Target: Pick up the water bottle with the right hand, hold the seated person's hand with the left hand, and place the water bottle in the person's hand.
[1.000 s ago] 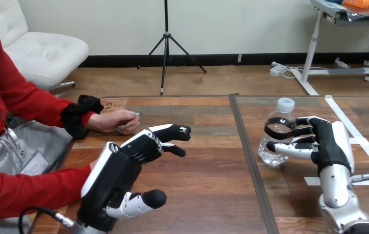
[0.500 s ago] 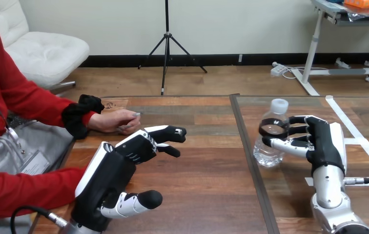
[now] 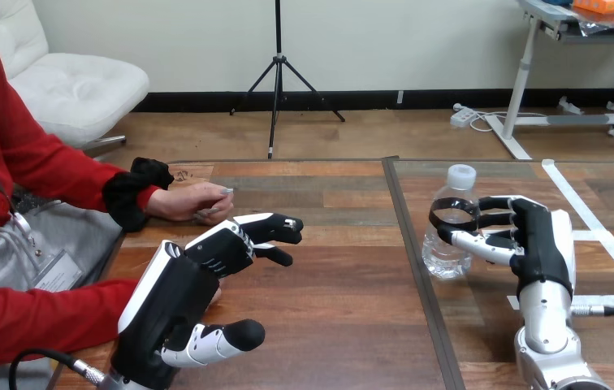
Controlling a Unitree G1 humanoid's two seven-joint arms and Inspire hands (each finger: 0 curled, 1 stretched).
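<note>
A clear water bottle (image 3: 448, 231) with a white cap stands upright on the right half of the table. My right hand (image 3: 538, 240) is shut on it from the right, with the fingers wrapped round its upper body and the thumb lower down. My left hand (image 3: 186, 286) hovers open over the left half of the table, its fingers stretched out forward. To the left of those fingertips the person's hand (image 3: 192, 201) rests on the table, loosely closed, apart from my left hand.
The person's other forearm, in a red sleeve (image 3: 36, 318), lies along the table's near left edge beside my left arm. A dark seam (image 3: 419, 272) divides the tabletop. White tape lines (image 3: 592, 221) mark the right part.
My right hand has shifted a little to the left with the bottle in it. My left hand has sunk slightly and drawn back. The person's hand has stayed still.
</note>
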